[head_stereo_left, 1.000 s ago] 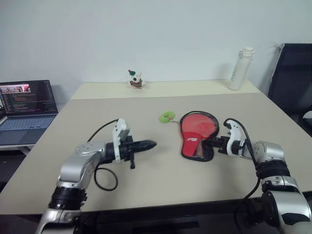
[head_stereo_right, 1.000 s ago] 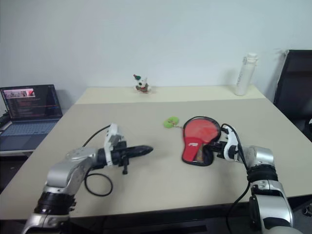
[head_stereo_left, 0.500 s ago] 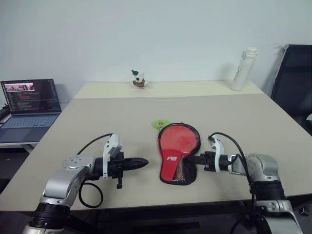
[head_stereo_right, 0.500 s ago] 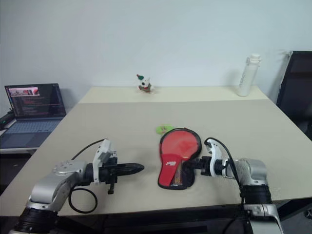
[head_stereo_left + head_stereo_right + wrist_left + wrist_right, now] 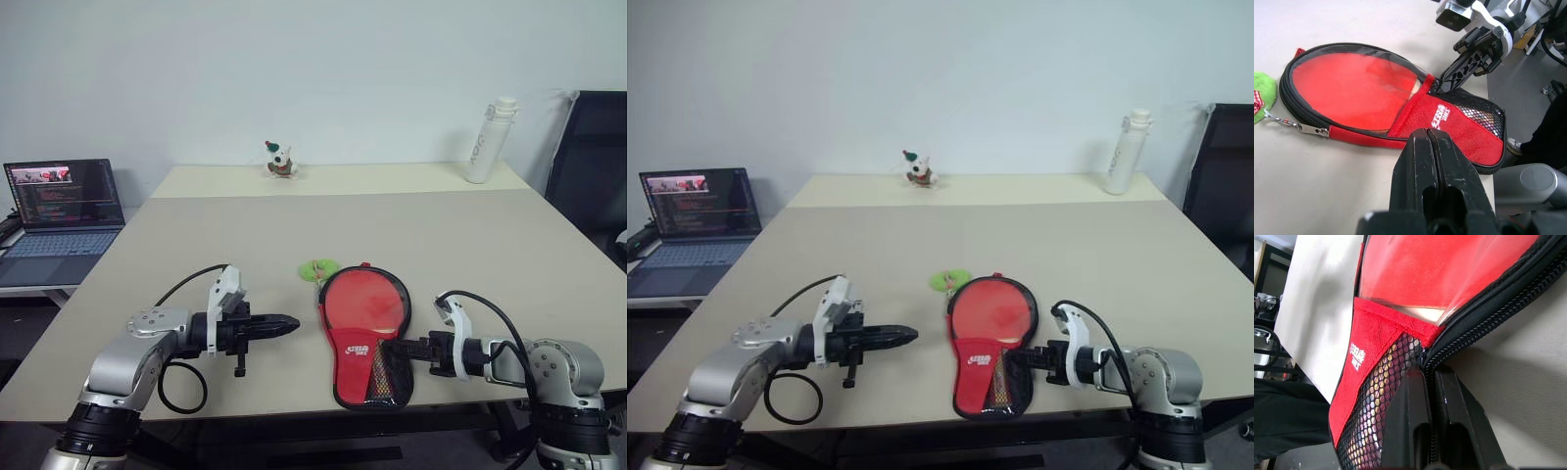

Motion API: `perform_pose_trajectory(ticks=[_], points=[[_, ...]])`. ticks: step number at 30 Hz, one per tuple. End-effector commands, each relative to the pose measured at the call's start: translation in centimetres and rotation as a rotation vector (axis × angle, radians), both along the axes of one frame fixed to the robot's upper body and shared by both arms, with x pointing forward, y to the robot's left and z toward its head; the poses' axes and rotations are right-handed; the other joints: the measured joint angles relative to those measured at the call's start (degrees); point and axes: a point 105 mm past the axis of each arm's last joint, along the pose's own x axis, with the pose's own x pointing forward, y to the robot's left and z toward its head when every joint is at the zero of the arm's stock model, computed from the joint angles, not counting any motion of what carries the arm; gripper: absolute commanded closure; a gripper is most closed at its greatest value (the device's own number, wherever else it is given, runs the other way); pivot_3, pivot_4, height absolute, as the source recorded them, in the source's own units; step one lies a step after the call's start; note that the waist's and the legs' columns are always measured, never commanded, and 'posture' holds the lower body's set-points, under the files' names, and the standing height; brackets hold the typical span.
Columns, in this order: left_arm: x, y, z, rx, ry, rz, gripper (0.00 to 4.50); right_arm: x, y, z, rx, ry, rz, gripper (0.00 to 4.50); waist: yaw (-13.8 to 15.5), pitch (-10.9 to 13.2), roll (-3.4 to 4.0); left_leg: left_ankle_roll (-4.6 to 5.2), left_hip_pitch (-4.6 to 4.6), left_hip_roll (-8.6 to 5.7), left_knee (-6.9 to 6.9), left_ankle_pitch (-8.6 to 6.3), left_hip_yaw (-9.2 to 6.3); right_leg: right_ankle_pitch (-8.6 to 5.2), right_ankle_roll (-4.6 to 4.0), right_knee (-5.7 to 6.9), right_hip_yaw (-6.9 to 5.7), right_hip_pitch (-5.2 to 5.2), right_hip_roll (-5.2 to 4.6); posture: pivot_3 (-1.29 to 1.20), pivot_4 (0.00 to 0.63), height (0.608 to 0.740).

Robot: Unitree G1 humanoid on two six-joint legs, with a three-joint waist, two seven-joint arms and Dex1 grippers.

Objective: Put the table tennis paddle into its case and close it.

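Note:
The case, red with a white logo, a black mesh pocket and a black zip rim, lies flat near the table's front edge. The table tennis paddle lies inside it, its red face showing through a clear panel, with a bit of pale wood at the pocket's edge. My right gripper is shut on the case's zip rim beside the mesh pocket. My left gripper is shut and empty, held level a short way left of the case and pointing at it. A metal zip pull lies at the rim.
A small green toy touches the case's far end. A laptop stands off the table's left side. At the back of the table are a white bottle and a small figurine. A dark chair stands at the right.
My right gripper has drawn back toward the table's front edge, dragging the case with it. The green toy came along. The left gripper has also moved back toward the front edge.

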Motion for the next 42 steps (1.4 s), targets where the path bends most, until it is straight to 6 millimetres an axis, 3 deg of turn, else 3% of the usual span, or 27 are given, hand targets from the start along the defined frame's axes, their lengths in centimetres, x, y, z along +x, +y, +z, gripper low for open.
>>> perform_pose_trajectory(ticks=[1,3,4,8,13,16,21,25,32,37,40,42], points=[[0.2,-0.1,0.6,-0.002,-0.036,-0.009,4.50,0.5,-0.4,0.5,-0.007,-0.028,-0.025,4.45,0.0,0.0,0.00,0.00,0.00,0.00,0.00,0.00,0.00,0.00,0.00,0.00,0.00,0.00,0.00,0.00,0.150,0.740],[0.3,0.0,0.6,-0.001,-0.039,0.000,4.50,1.2,-1.2,0.1,-0.041,-0.021,-0.097,4.45,0.0,0.0,0.00,0.00,0.00,0.01,0.01,0.00,0.00,0.00,0.00,0.00,0.01,0.00,0.00,0.00,0.150,0.740],[0.4,0.0,0.6,-0.002,-0.041,0.006,4.50,1.5,-1.9,-0.1,-0.072,-0.020,-0.141,3.96,0.0,0.0,0.00,0.00,0.00,0.01,0.01,0.00,0.00,0.00,0.00,0.00,0.01,0.00,0.00,0.00,0.150,0.740],[0.4,0.4,0.4,-0.002,-0.041,0.026,4.50,1.5,-3.8,0.5,-0.138,-0.049,-0.198,2.78,0.3,0.0,-0.01,0.00,0.04,0.02,0.04,0.00,0.00,-0.01,0.10,0.00,0.02,0.06,-0.01,0.00,0.150,0.740],[0.4,0.6,0.2,-0.003,-0.042,0.045,4.50,-0.4,-4.3,1.7,-0.180,-0.082,-0.145,1.08,1.3,0.0,-0.03,0.01,-0.01,0.04,0.07,0.01,0.00,0.03,0.22,-0.11,0.04,0.07,-0.04,0.00,0.150,0.740],[0.9,0.9,0.3,-0.006,-0.053,0.075,4.50,-1.1,-4.3,3.6,-0.198,-0.176,-0.072,0.03,1.2,0.0,-0.03,0.01,-0.06,0.04,0.04,0.01,0.00,0.03,0.21,-0.22,0.03,0.06,-0.04,0.00,0.150,0.740],[3.7,1.5,1.2,-0.027,-0.089,0.197,4.50,0.0,-2.6,7.6,-0.232,-0.454,0.067,0.03,0.9,0.0,-0.05,0.01,-0.04,-0.02,0.04,0.01,0.06,0.05,0.26,-0.26,0.00,0.06,0.01,0.00,0.150,0.740],[4.8,1.1,2.1,-0.036,-0.107,0.212,4.50,1.9,-0.2,8.9,-0.233,-0.623,0.110,0.03,0.6,0.0,-0.10,0.01,0.00,0.06,0.02,0.01,0.04,0.11,0.25,-0.25,-0.02,0.04,0.25,0.00,0.150,0.740],[6.2,0.8,2.8,-0.038,-0.116,0.248,4.50,5.3,3.0,5.5,-0.267,-0.691,0.105,0.03,0.8,0.0,-0.11,0.00,-0.10,0.04,-0.01,0.00,0.05,0.18,0.13,-0.34,0.00,-0.01,0.16,0.00,0.150,0.740],[6.9,0.5,3.0,-0.047,-0.106,0.267,4.50,6.0,4.1,3.2,-0.273,-0.654,0.102,0.03,0.8,0.0,-0.11,0.00,-0.12,-0.01,0.01,0.00,0.06,0.28,-0.02,-0.34,0.03,-0.02,0.03,0.00,0.150,0.740],[8.6,0.5,3.1,-0.023,-0.156,0.330,3.87,6.0,4.4,2.3,-0.274,-0.632,0.095,0.00,0.9,0.0,-0.11,0.00,-0.10,-0.04,0.01,0.01,0.05,0.28,-0.01,-0.31,0.01,-0.01,0.04,0.00,0.150,0.740],[9.8,0.2,3.1,-0.007,-0.180,0.365,3.21,5.9,4.7,1.8,-0.269,-0.619,0.094,0.00,0.9,0.0,-0.11,0.00,-0.09,-0.06,0.02,0.01,0.02,0.28,-0.01,-0.29,-0.03,-0.01,0.06,0.00,0.150,0.740]])
